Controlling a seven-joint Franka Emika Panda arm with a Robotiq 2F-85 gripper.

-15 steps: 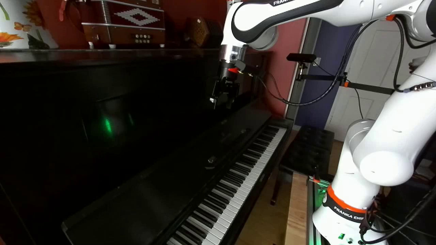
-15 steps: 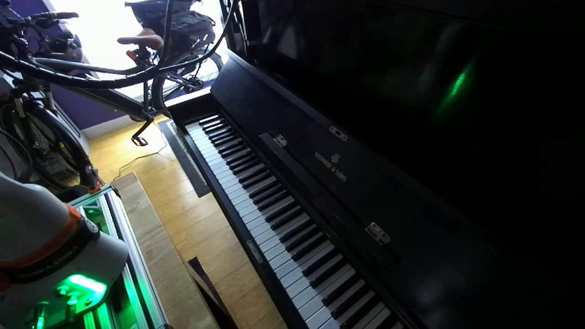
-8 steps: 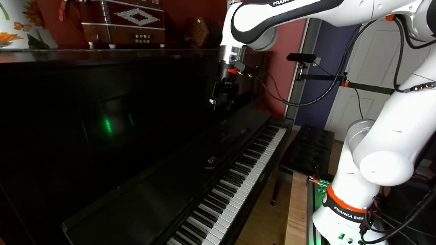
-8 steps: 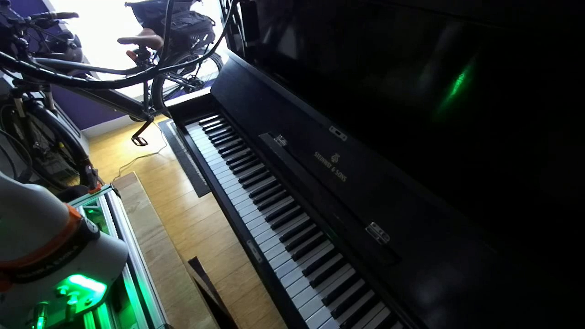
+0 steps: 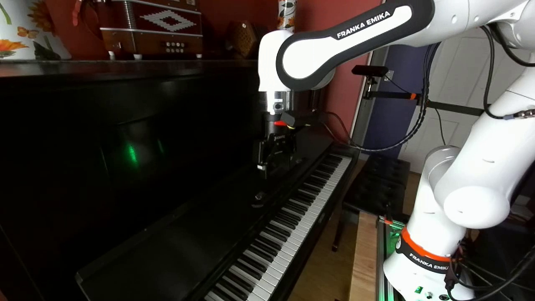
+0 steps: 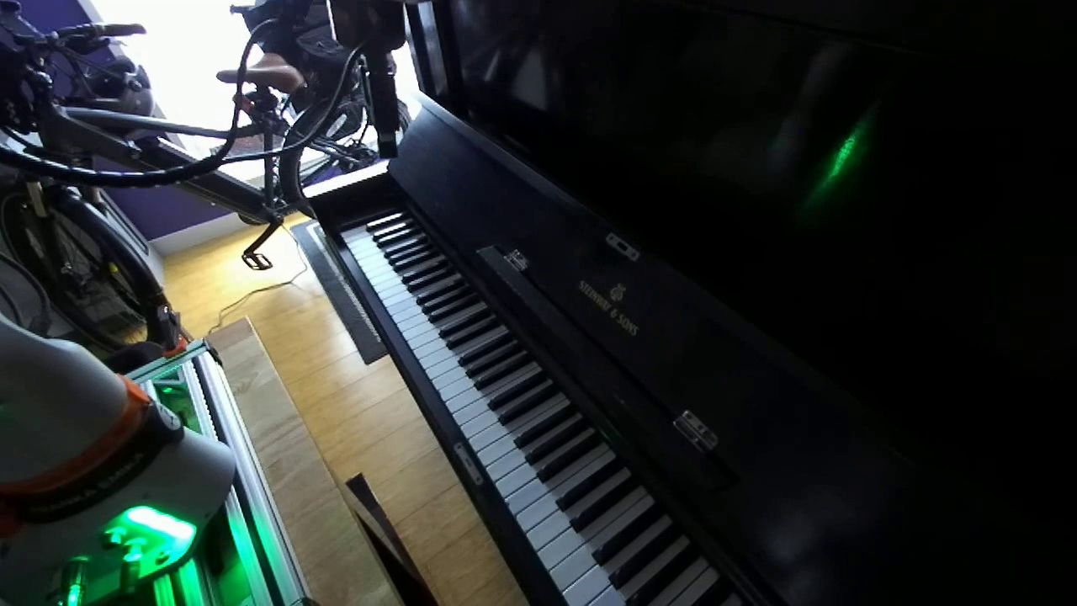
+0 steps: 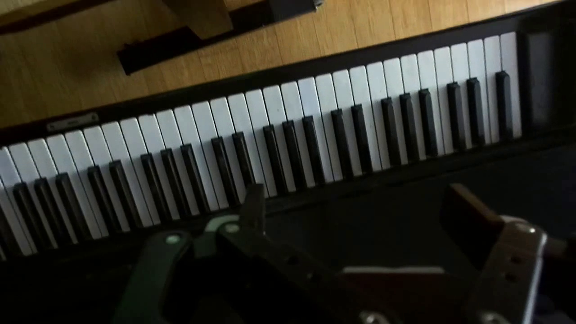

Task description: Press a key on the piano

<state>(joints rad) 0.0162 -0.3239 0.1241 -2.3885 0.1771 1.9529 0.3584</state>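
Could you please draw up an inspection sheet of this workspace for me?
Surface: wooden board beside the robot's base.
Job's things: Steinway & Sons upright piano, open, keys exposed.
Clutter: button accordion and what looks like a concertina atop the piano.
Gripper: open, above the piano; no key contact visible.
Cables: black cables loop from the arm; thin cord on the floor.
Surroundings: black tufted bench; bicycle.
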